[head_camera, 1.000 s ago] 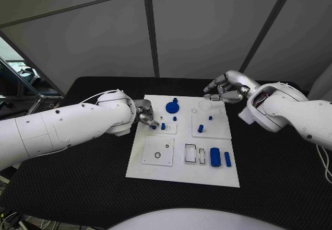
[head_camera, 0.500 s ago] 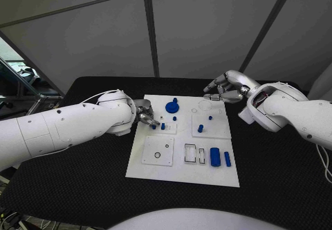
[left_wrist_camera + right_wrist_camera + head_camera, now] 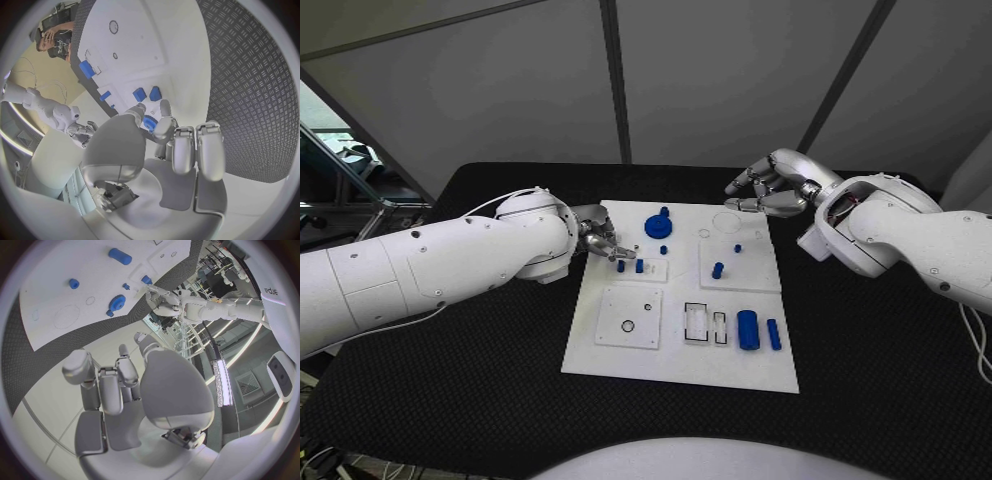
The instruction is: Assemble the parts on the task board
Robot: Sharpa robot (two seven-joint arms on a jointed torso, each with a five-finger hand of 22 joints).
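Black tabletop (image 3: pixel 473 360): matte, textured mat; carries the task board at centre.
Left hand (image 3: pixel 604 244): silver, at the board's left edge; fingertips curl together over a small blue peg (image 3: pixel 620 265). In the left wrist view the blue gear is seen on the board beyond the fingertips; the hand holds nothing.
Task board (image 3: pixel 682 362): white, flat, smooth plate with raised square panels and cut-outs, namely round holes in the near-left panel and rectangular slots (image 3: pixel 697 320) near centre.
Peg pair: a second short blue peg (image 3: pixel 639 265) stands upright just beside the one under the fingers, on the small left panel.
Blue gear (image 3: pixel 659 224): round, toothed disc with a stub on top, at the board's far side.
Step in hand (judgement): moving the empty left hand from the standing pegs toward the blue gear. Avoid knocking the standing pegs.
Right-panel peg (image 3: pixel 718 268): short cylinder, upright, apart from the others.
Blue blocks (image 3: pixel 749 328): a thick cylinder and a thinner bar, lying side by side near the board's right edge.
Right hand (image 3: pixel 769 190): silver, raised beyond the board's far right corner; fingers loosely curled, holding nothing.
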